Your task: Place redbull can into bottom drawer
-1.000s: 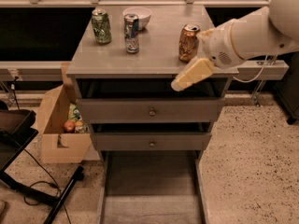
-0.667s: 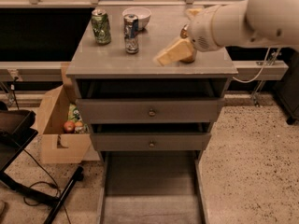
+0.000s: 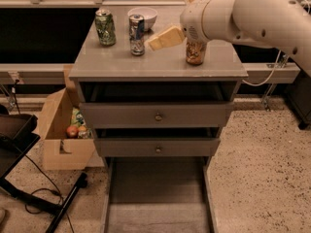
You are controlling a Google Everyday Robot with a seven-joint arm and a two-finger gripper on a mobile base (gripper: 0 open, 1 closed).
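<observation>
the pincer (image 3: 154, 41) hangs over the counter (image 3: 160, 64), at the end of the white arm that comes in from the upper right of the view. its tip points at the redbull can (image 3: 137, 34) and sits just beside it, on the side toward the orange-gold can (image 3: 195, 51). whether it touches the can, and whether it is spread or pressed together, i cannot tell; it grips nothing that i can see.

the redbull can stands upright on the counter, between the green can (image 3: 105, 27) and the orange-gold one, just in front of a white bowl (image 3: 146, 16).

below, the two knobbed drawers (image 3: 155, 115) are drawn out only a little. the bottom drawer (image 3: 158, 212) is pulled far out toward the camera, a long shallow tray with no can in it. a cardboard box (image 3: 58, 130) sits on the floor beside the cabinet.

as i judge it, the task is at an early stage. the drawer is ready to receive, and the approach is nearly finished. the can is not yet grasped, and lifting it, carrying it down and releasing it in the tray all remain.
</observation>
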